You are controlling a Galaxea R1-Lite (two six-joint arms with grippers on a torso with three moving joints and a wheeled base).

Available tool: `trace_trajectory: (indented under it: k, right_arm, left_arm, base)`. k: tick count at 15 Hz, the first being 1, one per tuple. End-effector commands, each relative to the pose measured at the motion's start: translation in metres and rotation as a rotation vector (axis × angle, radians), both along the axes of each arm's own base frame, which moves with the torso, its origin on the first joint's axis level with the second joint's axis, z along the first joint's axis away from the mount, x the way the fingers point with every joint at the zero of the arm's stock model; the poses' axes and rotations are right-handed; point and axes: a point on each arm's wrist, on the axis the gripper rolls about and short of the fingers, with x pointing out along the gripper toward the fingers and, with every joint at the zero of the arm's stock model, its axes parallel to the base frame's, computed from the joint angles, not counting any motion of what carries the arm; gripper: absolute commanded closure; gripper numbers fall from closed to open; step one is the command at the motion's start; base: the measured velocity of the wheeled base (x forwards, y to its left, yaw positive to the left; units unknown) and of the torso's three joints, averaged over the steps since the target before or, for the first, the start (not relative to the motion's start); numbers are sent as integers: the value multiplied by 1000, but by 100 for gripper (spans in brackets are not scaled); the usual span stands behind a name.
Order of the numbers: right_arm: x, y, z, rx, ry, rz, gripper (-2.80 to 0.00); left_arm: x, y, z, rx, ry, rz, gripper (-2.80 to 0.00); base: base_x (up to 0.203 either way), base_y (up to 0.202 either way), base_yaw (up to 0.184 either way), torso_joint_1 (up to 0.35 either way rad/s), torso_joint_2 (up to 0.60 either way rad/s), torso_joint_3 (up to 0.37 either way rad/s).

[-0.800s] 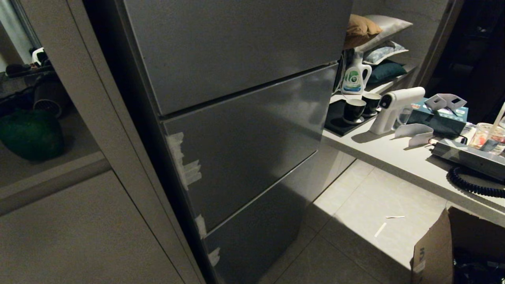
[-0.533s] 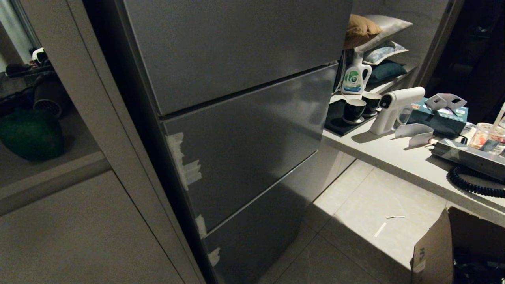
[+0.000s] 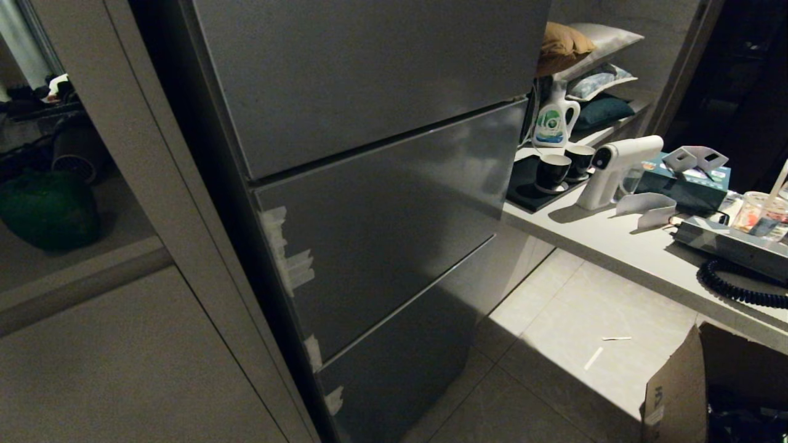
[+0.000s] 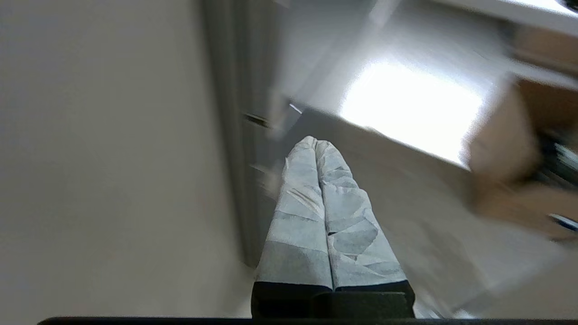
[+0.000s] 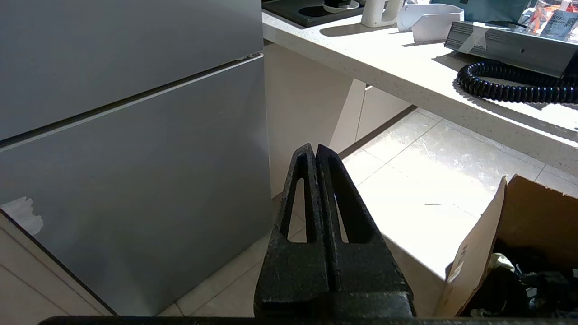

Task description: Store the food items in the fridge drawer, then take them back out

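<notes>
Only the left claw has shifted since before: both claws, left and right, clenched empty, beside closed fridge panels.

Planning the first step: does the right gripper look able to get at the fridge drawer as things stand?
Probably not yet. The grey fridge panels are all closed, so the drawer is hidden. The right gripper hangs shut and empty, apart from the panels, above the floor.

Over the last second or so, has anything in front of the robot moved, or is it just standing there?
Only the left gripper moved. The fridge has all its grey door panels shut, as before, and the countertop clutter and the cardboard box sit where they were. Neither arm shows from the head; the left gripper and right gripper have their fingers pressed together, holding nothing.
</notes>
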Motion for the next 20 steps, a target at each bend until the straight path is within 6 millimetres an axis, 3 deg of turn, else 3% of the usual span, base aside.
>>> trace_trajectory:
  k: [1, 5, 8, 14, 20]
  right_arm:
    - [2, 0, -8, -1, 29, -1, 0]
    - [2, 0, -8, -1, 29, 0, 0]
    - [2, 0, -8, 0, 29, -1, 0]
    - [2, 0, -8, 7, 29, -1, 0]
    - [2, 0, -8, 7, 29, -1, 0]
  left_arm:
    - [37, -2, 7, -7, 195, -62, 0]
    - [107, -5, 21, -23, 285, -79, 0]
    - [151, -7, 33, -17, 178, -23, 0]
    - [199, -31, 35, -2, 122, -9, 0]
    - [225, -47, 41, 0, 107, 10, 0]
  base:
    - [0, 0, 0, 0, 0, 0]
    - [0, 0, 0, 0, 0, 0]
    - [0, 0, 0, 0, 0, 0]
    - [0, 0, 0, 0, 0, 0]
    - [0, 0, 0, 0, 0, 0]
